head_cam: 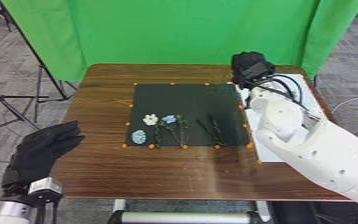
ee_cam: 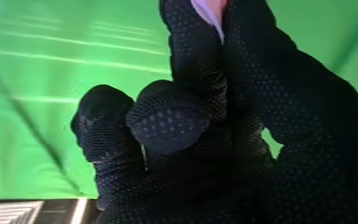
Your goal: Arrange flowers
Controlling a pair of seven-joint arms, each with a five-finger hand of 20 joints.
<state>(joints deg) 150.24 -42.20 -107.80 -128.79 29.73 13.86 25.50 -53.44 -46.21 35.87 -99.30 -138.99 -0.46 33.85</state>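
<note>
No readable text, labels or numbers anywhere.

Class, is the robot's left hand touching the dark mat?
Apart: the head view shows a strip of brown table between the left hand and the left edge of the dark mat.
</note>
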